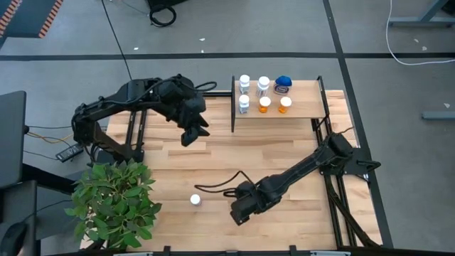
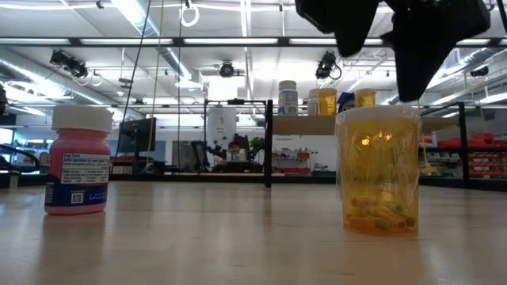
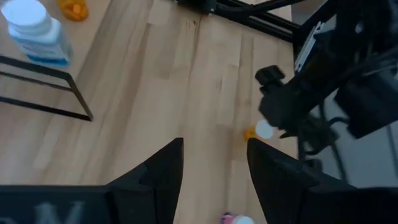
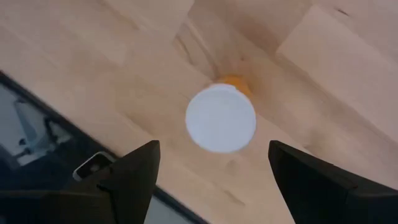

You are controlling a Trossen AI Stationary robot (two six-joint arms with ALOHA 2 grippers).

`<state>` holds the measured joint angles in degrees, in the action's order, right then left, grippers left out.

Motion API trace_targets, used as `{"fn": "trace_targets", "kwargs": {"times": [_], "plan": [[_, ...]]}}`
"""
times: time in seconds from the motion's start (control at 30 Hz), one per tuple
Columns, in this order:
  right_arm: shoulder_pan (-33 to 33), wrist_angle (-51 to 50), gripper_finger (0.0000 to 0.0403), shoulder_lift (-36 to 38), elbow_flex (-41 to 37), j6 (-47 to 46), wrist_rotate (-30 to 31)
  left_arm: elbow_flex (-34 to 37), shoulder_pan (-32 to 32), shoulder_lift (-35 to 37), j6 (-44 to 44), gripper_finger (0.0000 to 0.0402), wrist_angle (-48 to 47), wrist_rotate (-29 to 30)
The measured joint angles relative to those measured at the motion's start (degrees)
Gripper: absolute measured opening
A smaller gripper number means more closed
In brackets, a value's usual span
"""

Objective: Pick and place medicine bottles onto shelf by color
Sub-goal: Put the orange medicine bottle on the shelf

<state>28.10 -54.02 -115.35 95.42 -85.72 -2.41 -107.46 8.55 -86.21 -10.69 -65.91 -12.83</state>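
An orange bottle (image 2: 379, 170) with a white cap (image 4: 221, 118) stands upright on the tabletop near the front edge. My right gripper (image 4: 214, 148) hangs over it, pointing down, open, touching nothing; it hides the bottle in the high view (image 1: 238, 212). A pink bottle (image 2: 78, 162) with a white cap (image 1: 195, 200) stands on the table to its left. The shelf (image 1: 306, 107) at the far side holds three white bottles (image 1: 244, 82), a blue one (image 1: 284, 84) and two orange ones (image 1: 264, 104). My left gripper (image 1: 190, 131) is open and empty above the table, left of the shelf.
A green leafy plant (image 1: 114, 203) stands at the table's front left corner. A black cable (image 1: 217, 186) loops in the air from my right arm. The shelf's black rail (image 1: 233, 103) stands close to my left gripper. Bare wood lies between the shelf and the two loose bottles.
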Motion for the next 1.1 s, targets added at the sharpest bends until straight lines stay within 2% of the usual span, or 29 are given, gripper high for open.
{"fn": "trace_targets", "kwargs": {"times": [0.27,0.47,1.1], "plan": [[0.33,0.47,0.0312,-2.08,0.0,-0.08,2.88,0.0,-6.82,0.0,-3.83,0.0183,0.01,5.0],[0.17,0.84,0.0312,-2.32,0.0,0.35,4.27,0.0,-10.31,0.0,-5.2,0.0185,-0.35,6.52],[0.22,1.05,0.0311,-2.32,-1.29,-1.44,2.82,0.0,-12.69,0.0,-6.74,0.0184,-0.42,7.75]]}}
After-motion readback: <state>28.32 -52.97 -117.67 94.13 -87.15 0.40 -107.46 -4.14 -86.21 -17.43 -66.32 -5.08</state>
